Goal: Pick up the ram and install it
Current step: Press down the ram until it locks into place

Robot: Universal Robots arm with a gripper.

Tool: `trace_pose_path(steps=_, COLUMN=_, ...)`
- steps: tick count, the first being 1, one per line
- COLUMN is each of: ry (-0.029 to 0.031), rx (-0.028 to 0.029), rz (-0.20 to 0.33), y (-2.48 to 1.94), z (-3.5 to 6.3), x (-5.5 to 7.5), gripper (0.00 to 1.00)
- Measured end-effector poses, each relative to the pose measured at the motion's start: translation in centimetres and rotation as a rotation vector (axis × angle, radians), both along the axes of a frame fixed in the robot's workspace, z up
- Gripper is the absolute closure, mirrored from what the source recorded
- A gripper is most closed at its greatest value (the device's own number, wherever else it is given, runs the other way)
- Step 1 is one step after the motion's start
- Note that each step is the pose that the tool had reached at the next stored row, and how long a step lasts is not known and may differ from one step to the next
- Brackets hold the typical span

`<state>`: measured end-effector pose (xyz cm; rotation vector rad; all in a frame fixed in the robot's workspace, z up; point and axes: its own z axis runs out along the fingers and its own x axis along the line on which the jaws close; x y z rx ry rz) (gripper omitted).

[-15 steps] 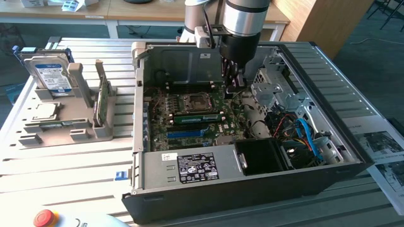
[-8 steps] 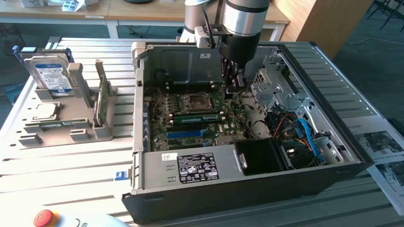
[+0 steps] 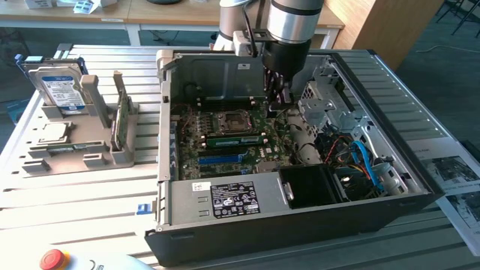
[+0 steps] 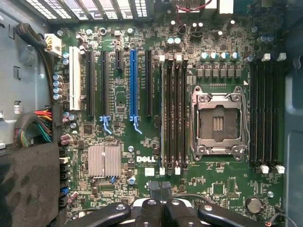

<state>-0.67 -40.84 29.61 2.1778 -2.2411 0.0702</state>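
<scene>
- You are viewing 1 arm reaching down into the open computer case (image 3: 171, 169), which is sitting on the slatted table (image 3: 75, 197).
- The gripper (image 3: 279, 101) (image 4: 161, 190) is hanging over the motherboard (image 4: 227, 187), close to the case's far wall and just beside the silver drive cage (image 3: 326, 107).
- Its 2 dark fingertips (image 4: 155, 190) are pressing together; the hand is closed and gripping nothing.
- The ram (image 3: 232, 140) is standing on edge in the memory slots just beside the CPU socket (image 3: 229, 121) (image 4: 218, 124), on the side facing the power supply (image 3: 225, 199) along the case's near edge.
- Whether the ram is latched fully down, you cannot tell.
- The gripper is standing apart from the ram, off past its end toward the drive cage.
- A bank of 4 black slots (image 4: 265, 113) is running along the socket's other side, toward the motherboard's edge.
- A second green stick (image 3: 120, 121) is standing on edge in the gray fixture (image 3: 45, 163), which is sitting by the table's edge at the exterior view's left.
- The hard drive (image 3: 56, 84) is standing upright at that fixture's far corner.
- A red button (image 3: 54, 259) is showing at the table's near edge.
</scene>
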Motion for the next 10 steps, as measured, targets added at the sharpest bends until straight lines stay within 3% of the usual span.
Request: trace_pose_path(steps=10, ry=0.0208, rx=0.0018, rz=-0.004, y=-0.14, z=0.01, x=0.46, gripper=0.9)
